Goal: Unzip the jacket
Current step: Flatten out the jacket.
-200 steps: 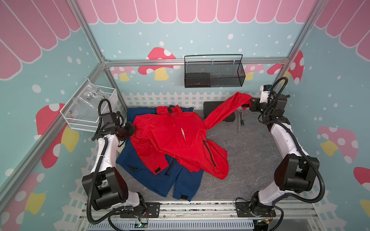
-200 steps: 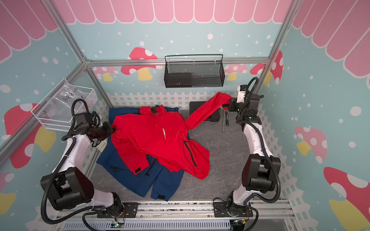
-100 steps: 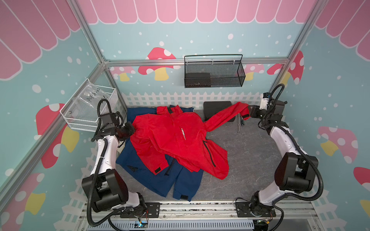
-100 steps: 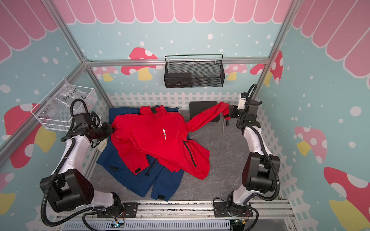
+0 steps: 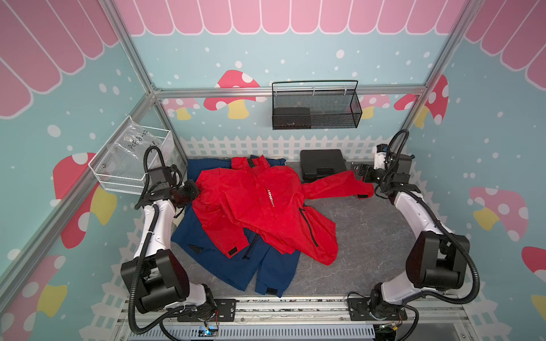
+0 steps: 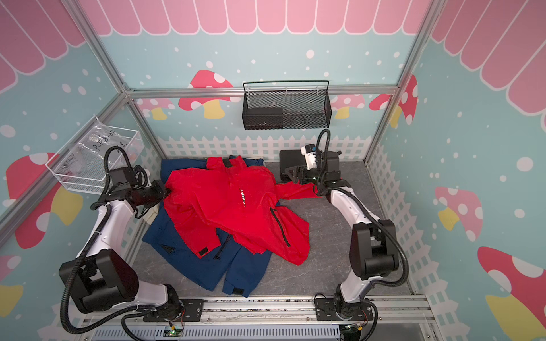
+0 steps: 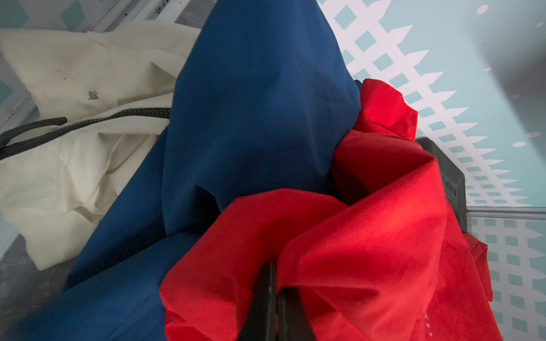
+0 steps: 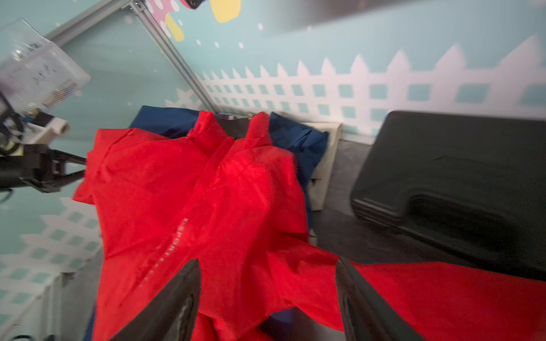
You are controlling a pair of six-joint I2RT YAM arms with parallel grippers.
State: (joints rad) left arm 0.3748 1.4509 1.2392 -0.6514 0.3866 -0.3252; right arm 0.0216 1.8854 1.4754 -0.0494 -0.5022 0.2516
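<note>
**Red jacket held at one shoulder, front zip not yet opened**

Top views: In both, the red jacket (image 5: 260, 206) (image 6: 233, 203) lies front-up over a blue jacket (image 5: 233, 265). Its body is spread to the left-arm side of the black case (image 5: 322, 164). One sleeve (image 5: 336, 187) reaches out along the case's near edge. The left gripper (image 5: 196, 189) (image 6: 165, 190) sits at the shoulder farthest from the case. The right gripper (image 5: 359, 174) (image 6: 291, 174) hangs just beside the case, above the cuff end.

Left wrist: The jaws are pressed together on a bunched fold of the red jacket (image 7: 369, 251). Behind it we see the blue jacket (image 7: 251, 118) and a cream cloth (image 7: 74, 73).

Right wrist: The picture is blurred, but the right gripper (image 8: 267, 265) has its fingers (image 8: 189, 283) standing wide apart and gripping nothing. The sleeve (image 8: 428, 295) lies slack under them, in front of the case (image 8: 458, 177).

Handling, as we judge it: the jacket is thin shell cloth, light, limp and slick. It will likely bunch up and slide over the blue jacket rather than resist a pull. A hold on loose cloth only gathers folds, so the sleeve is no use for the zip. We would pin the collar (image 5: 251, 162), well apart from the case, and pinch the zip tab just below it. The tab is too small to make out here.
</note>
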